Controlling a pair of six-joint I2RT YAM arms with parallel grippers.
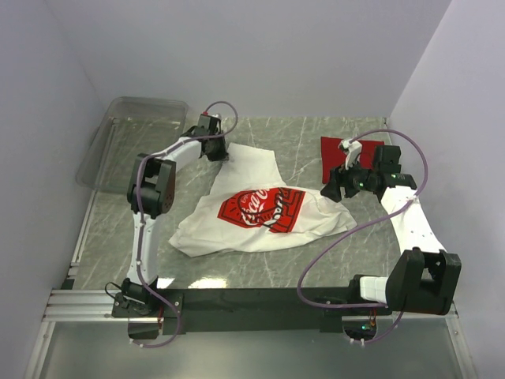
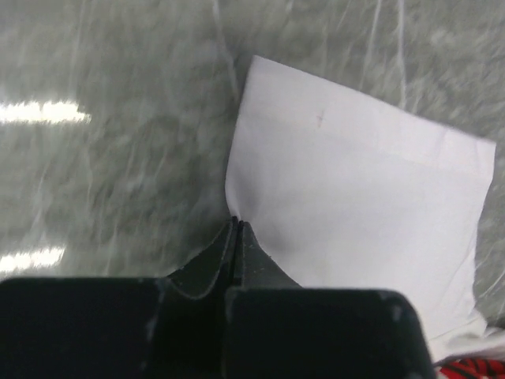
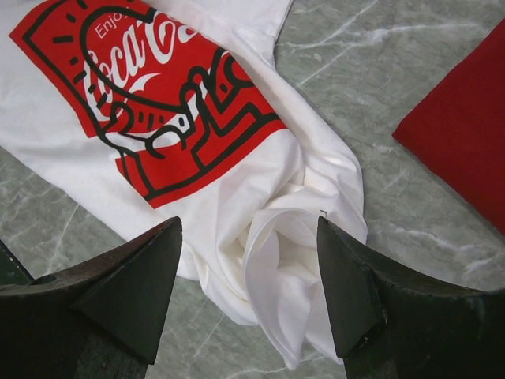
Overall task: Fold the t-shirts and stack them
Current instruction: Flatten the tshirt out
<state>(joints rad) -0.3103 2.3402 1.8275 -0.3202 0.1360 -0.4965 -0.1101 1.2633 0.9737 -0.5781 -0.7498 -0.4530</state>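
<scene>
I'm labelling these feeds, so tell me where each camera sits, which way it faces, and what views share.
Top external: fixed above and behind the arms, looking down on the table, white t-shirt, red t-shirt and clear bin; both arms show.
Left wrist: on the left arm, looking down past its shut fingers pinching the white t-shirt's edge.
Right wrist: on the right arm, looking down between its open fingers at the white t-shirt's bunched end.
Shared: top and right wrist both show the red graphic and red t-shirt.
</scene>
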